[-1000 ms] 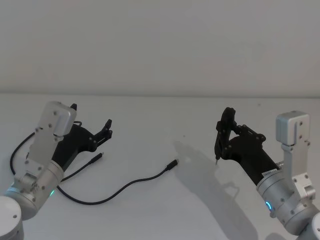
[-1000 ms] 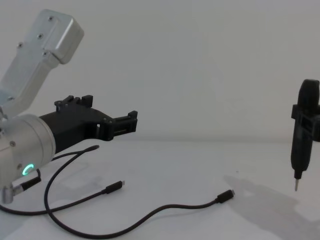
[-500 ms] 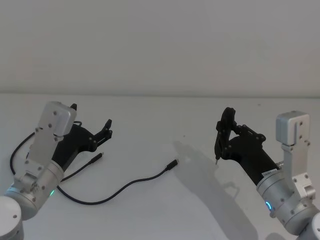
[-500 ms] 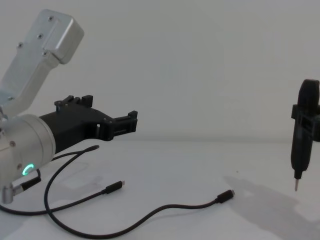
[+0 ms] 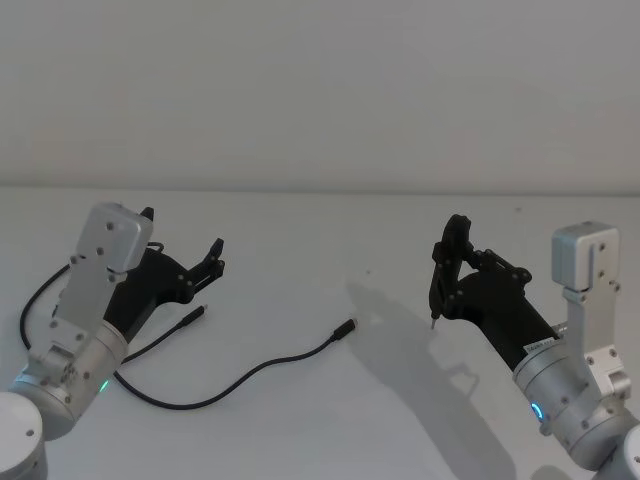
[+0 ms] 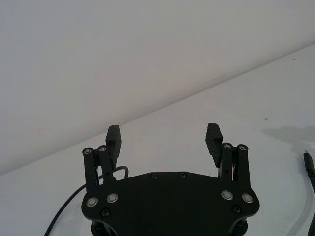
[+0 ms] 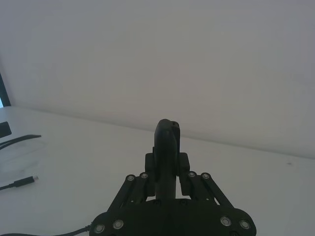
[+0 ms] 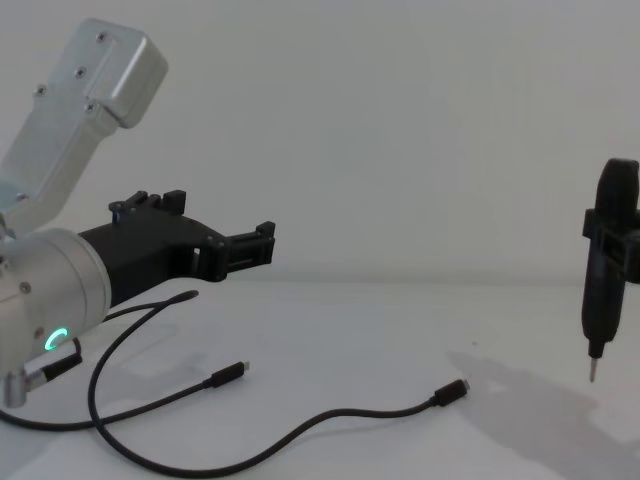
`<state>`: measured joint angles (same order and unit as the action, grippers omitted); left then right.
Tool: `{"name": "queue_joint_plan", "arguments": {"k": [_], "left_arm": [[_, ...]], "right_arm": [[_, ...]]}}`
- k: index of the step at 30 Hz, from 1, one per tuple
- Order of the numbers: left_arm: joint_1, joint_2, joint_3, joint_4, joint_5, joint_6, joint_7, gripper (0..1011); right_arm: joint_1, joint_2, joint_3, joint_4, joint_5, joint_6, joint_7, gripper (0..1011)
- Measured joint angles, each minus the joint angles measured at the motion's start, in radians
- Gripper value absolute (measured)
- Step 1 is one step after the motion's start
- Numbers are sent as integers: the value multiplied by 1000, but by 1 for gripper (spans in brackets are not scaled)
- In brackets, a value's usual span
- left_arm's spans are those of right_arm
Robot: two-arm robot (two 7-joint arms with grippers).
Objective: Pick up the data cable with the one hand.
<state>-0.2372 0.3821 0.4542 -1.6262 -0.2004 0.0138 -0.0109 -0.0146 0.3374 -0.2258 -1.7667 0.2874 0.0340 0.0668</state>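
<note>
Near one data cable (image 5: 250, 371), left end effector (image 6: 163, 129) gapes; right end effector (image 5: 452, 262) clamps one tool (image 8: 598, 300).

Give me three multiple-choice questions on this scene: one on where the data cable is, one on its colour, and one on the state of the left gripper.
1. Where is the data cable?
A. Lying on the table
B. Hanging off an edge
C. Coiled in a box

2. What colour is the cable?
A. White
B. Black
C. Red

3. The left gripper is:
A. Open
B. Shut on the cable
C. Shut on nothing

Answers:
1 A: the cable lies loose on the table near the left gripper, while the right gripper off to the side grips a black pointed tool.
2 B: it is black along its length.
3 A: its fingers stand wide apart with nothing between them.
</note>
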Motion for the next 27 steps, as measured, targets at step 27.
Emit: {"name": "queue_joint_plan", "arguments": {"k": [27], "left_arm": [[-47,-1,21,22,-22,19,-97,1001]], "right_arm": [[65,-7,-4,49,26,-58,83,275]]}}
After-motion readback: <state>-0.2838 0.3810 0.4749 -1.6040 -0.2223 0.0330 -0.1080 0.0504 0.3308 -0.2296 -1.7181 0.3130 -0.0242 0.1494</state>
